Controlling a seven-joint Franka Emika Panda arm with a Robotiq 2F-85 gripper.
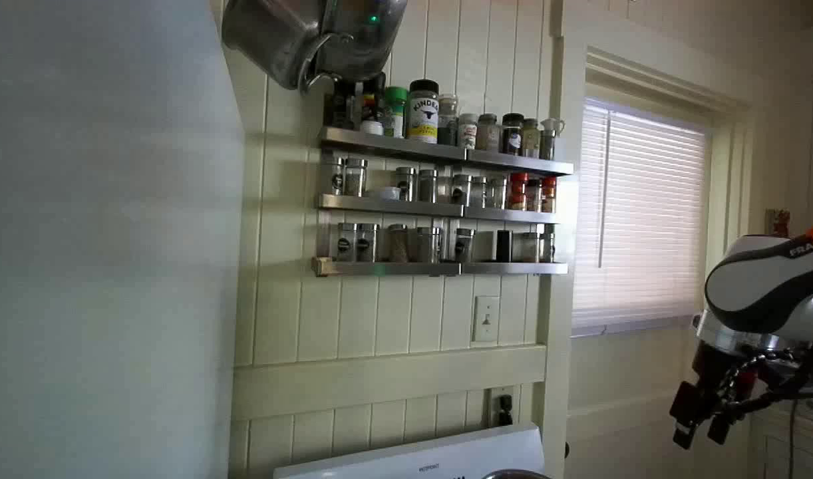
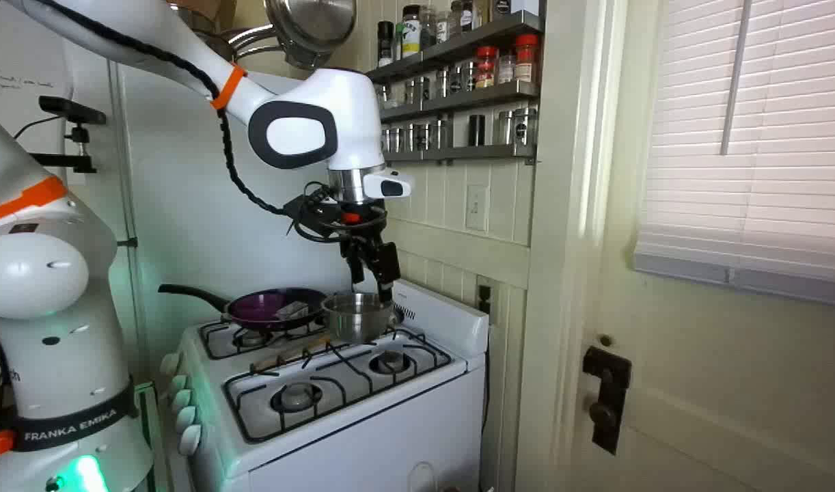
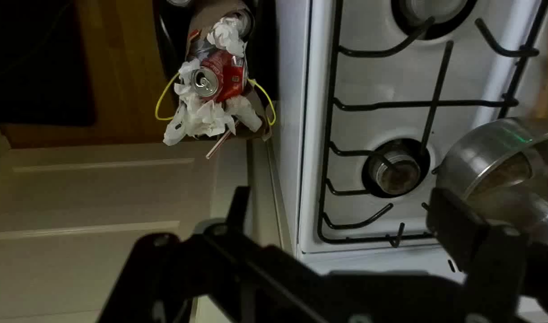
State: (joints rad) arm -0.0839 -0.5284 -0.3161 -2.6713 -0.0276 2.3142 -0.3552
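While hanging near the metal pot [image 2: 358, 320] with gripper [image 2: 372, 290] spread wide and empty, could be either before grasping or after release.

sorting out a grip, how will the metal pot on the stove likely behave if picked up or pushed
The metal pot is probably stiff, since its round side looks like formed metal. That smooth, shiny surface may be slippery to pinch. Pushed toward the black grate beside it, it could catch or tip on the open bars.
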